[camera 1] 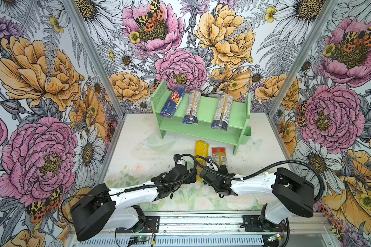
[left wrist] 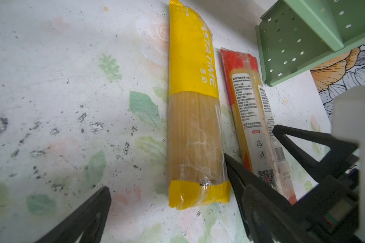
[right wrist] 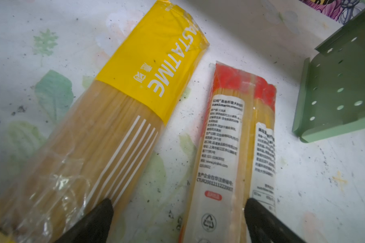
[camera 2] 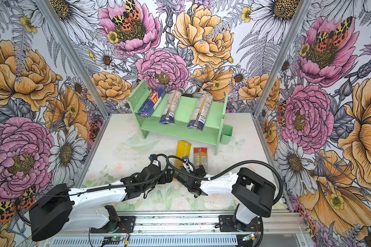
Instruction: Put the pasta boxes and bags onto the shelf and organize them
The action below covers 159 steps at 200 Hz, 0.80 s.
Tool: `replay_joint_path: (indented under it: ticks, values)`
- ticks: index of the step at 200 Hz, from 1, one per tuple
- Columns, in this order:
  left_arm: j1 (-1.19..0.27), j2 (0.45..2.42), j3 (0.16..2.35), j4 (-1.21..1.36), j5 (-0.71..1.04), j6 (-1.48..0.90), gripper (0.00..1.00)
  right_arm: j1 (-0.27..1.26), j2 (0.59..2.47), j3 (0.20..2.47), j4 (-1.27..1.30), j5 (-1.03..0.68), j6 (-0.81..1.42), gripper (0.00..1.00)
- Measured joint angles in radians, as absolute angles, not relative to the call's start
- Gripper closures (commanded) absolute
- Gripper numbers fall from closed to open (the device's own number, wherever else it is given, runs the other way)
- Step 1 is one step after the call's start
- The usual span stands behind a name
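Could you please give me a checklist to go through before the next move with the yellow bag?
1. Left pincer open: ok.
2. Yellow bag end between its fingers: ok.
3. Right pincer clear of that bag: not ok, one finger is at its edge.
4. Left pincer low enough to grip: not yet.
5. Room on shelf: ok, bare board between the two blue-ended bags.

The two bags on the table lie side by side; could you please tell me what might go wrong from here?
The left gripper and right gripper work close together and could collide. The right jaws stand over both the yellow bag and the red-ended bag, so closing may catch both.
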State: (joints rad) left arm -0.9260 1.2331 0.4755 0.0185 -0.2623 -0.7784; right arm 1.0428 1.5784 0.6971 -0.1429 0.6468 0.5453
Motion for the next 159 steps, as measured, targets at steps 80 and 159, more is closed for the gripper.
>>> replay_joint_path:
  ticks: [80,159]
  values:
    - [-0.918,1.176,0.401,0.031,-0.271,-0.742,0.01,1.053,1.412,0.528,0.081,0.52,0.46,0.01]
    - [-0.914,1.139,0.372,0.111,-0.272,-0.624,0.01,1.033,1.134,0.505,0.024,0.529,0.416,0.01]
